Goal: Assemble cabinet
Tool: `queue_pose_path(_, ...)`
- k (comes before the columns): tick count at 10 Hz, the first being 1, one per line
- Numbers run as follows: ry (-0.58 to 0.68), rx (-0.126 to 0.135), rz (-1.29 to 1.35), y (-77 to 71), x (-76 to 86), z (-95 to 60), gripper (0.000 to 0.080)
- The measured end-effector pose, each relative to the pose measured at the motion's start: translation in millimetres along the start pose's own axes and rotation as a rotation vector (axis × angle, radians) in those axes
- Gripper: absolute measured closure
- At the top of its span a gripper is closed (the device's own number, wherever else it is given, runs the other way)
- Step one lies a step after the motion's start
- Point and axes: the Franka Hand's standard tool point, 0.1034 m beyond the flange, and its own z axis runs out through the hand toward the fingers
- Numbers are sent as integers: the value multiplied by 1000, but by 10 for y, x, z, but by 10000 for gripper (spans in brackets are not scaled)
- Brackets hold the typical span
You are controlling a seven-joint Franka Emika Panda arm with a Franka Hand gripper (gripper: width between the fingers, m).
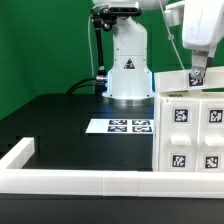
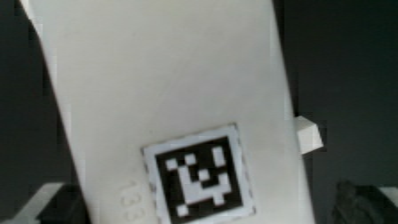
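The cabinet (image 1: 190, 130) is a large white block with several black-and-white tags on its face, standing at the exterior view's right on the black table. My gripper (image 1: 197, 73) hangs just over its top edge. In the wrist view a white cabinet panel (image 2: 169, 90) with one tag (image 2: 199, 172) and a small side peg (image 2: 311, 135) fills the picture. My gripper (image 2: 210, 212) straddles it, with the dark fingertips (image 2: 54, 205) far apart at either side. The jaws look open, with a gap showing beside the panel.
The marker board (image 1: 130, 126) lies flat in the middle of the table before the robot base (image 1: 128, 70). A long low white border rail (image 1: 90, 183) runs along the front and turns back at the exterior view's left. A green backdrop stands behind.
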Motion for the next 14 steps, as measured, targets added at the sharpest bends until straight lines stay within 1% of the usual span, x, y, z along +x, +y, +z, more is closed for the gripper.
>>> queue_pose_path(2,-1,2,40,14,-23,24,150)
queue_pose_path(3,-1,2,41,15,-27,27,249)
queue_pose_path(4,-1,3,45,15,-28,27,248)
queue_pose_path(6,0,3,215,14,-26,28,248)
queue_pose_path(7,1,7,327,24,-52,31,248)
queue_pose_path(8,0,10,474,36,-84,34,248)
queue_pose_path(10,6,18,788,5,-68,32,248)
queue_pose_path(11,33,41,931,18,-55,29,248)
queue_pose_path(12,77,89,1089,44,-49,29,248)
queue_pose_path(13,100,113,1176,73,-67,33,246)
queue_pose_path(14,96,115,1233,66,-55,32,246)
